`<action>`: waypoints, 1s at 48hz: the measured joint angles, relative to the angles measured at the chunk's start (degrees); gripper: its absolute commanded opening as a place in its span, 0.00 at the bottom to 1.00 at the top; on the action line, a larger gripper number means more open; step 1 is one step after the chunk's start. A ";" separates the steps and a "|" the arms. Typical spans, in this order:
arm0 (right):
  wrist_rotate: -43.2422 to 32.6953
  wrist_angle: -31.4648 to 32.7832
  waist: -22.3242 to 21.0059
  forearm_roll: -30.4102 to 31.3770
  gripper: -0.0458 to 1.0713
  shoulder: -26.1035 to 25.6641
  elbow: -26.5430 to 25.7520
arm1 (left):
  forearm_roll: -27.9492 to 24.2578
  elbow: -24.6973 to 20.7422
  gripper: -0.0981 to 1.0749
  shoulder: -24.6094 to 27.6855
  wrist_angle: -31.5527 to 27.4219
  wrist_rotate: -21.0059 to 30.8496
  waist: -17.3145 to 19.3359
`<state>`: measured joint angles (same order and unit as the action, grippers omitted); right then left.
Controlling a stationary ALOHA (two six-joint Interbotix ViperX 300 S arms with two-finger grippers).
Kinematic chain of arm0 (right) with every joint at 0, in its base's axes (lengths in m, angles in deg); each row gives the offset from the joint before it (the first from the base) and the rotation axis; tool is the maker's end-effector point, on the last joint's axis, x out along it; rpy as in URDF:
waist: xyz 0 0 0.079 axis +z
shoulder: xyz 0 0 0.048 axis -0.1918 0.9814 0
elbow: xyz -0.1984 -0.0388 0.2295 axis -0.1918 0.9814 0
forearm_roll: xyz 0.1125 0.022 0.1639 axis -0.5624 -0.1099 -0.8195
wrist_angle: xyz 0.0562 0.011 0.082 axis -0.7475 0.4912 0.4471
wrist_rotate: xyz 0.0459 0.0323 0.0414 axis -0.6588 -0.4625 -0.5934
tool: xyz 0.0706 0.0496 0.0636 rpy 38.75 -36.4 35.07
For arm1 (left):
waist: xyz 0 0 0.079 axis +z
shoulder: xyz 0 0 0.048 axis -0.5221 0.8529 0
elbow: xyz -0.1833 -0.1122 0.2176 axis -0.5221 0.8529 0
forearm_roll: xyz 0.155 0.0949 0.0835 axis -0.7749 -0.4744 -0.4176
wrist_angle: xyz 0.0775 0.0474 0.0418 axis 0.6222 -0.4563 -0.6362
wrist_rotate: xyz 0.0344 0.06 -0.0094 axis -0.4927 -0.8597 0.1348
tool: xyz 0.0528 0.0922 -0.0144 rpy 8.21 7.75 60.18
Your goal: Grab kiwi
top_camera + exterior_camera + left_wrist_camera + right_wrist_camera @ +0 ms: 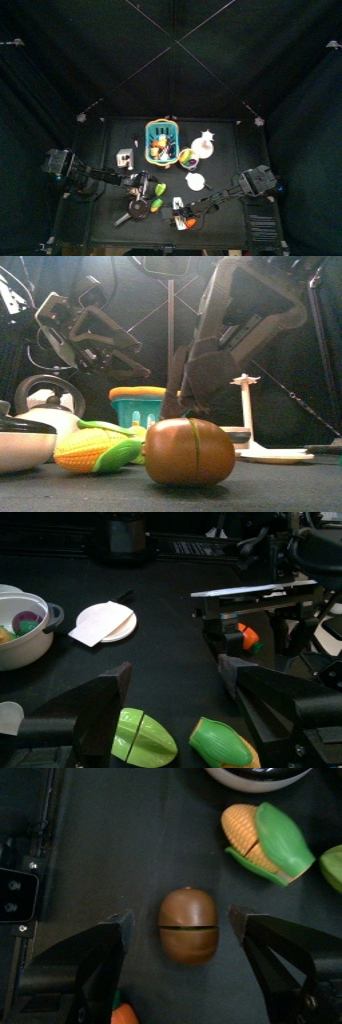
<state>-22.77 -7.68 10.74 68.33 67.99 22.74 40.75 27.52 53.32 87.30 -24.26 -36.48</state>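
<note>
Kiwi (189, 926) on table, between right gripper's (182, 928) spread fingers (100, 953)

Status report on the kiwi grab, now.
Right tool open, jaws either side of kiwi, not closed on it. Left tool open over green toy. Corn lies nearby, clear of the jaws.

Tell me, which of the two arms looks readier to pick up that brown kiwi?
The right. Its wrist view shows the kiwi lying directly between the open right gripper. The left gripper is also open, but it hangs over green toy vegetables, and no kiwi shows in its view.
</note>
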 measured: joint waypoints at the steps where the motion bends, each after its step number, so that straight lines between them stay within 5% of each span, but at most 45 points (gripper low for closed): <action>1: 0.00 0.18 -0.09 -0.26 0.97 0.26 0.00 | 0.09 0.00 0.95 0.00 -0.09 0.09 0.00; 15: 0.00 0.70 -0.18 -2.20 0.94 2.64 -0.09 | 0.09 0.00 0.95 0.00 0.00 0.00 0.00; 33: 0.00 0.70 -0.53 -2.55 0.74 3.08 -0.09 | 0.09 0.00 0.95 0.00 -0.09 0.00 0.00; 48: 0.00 0.79 -0.79 -2.72 0.72 3.08 -0.18 | 0.09 0.00 0.95 0.00 -0.09 0.00 0.00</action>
<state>-22.77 -6.89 9.95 65.61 71.06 22.56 40.84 27.52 53.32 87.22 -24.26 -36.48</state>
